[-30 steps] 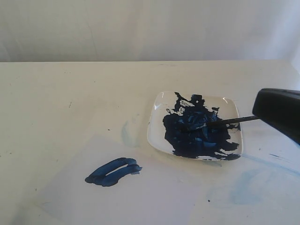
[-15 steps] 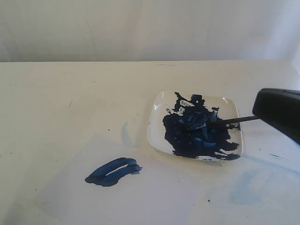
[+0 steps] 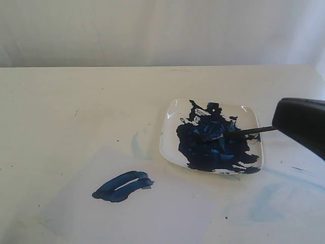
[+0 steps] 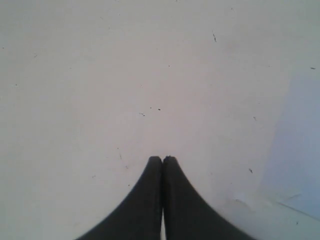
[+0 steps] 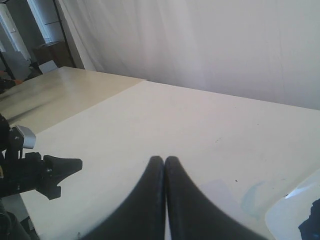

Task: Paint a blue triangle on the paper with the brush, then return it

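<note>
Exterior camera looks down at a slant across the table (image 3: 76,101) toward a white curtain (image 3: 152,30), plate (image 3: 172,109) at mid-distance. The left wrist camera faces steeply down, close over bare tabletop and an edge of the paper (image 4: 300,150). The right wrist camera looks nearly level across the table, catching the same plate's corner

Cream table (image 3: 76,101) fills most of the view; top is flat and matte, with small dark specks and a few faint light-blue smears (image 3: 138,145). White curtain (image 3: 152,30) hangs straight behind the far edge, soft vertical folds, no wall visible. Light is even and diffuse, brighter at the right edge. Right wrist view: far strip of tabletop looks tan, shade or second surface unclear. Dark rack (image 5: 56,22) past the curtain's end.
</note>
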`<action>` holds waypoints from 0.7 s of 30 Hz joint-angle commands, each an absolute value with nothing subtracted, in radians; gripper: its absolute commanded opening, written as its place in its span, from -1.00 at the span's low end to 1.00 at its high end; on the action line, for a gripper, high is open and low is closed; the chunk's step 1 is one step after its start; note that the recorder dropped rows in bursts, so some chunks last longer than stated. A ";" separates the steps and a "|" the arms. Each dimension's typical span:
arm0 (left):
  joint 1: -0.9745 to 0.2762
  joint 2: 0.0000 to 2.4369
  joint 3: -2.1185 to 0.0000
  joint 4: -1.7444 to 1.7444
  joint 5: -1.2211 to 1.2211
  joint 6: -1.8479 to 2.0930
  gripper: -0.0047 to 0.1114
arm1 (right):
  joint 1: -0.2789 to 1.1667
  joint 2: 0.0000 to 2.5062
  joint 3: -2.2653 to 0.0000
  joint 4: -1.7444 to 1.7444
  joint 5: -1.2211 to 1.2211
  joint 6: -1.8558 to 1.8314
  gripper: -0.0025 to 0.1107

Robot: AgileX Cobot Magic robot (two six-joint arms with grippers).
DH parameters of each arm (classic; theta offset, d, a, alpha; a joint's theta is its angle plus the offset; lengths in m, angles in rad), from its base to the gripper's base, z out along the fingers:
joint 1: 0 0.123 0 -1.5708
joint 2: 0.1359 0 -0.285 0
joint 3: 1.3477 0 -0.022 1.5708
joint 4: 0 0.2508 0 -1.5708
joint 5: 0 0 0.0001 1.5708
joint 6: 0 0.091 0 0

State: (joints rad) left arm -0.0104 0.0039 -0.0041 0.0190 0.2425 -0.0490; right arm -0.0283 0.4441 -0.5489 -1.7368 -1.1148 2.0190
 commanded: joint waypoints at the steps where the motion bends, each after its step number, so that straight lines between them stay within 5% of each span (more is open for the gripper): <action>1: -0.008 0.000 0.000 0.016 0.253 -0.006 -0.92 | -0.022 0.430 -0.545 -1.744 -1.118 2.019 -0.96; 21: -0.008 0.000 0.000 0.016 0.252 0.000 -0.92 | -0.021 0.270 -0.545 -1.677 -1.087 2.063 -0.96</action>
State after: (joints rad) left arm -0.0104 0.0039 -0.0041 0.0190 0.2444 0.0000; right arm -0.0221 0.2759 -0.5489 -1.7338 -1.1175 2.0261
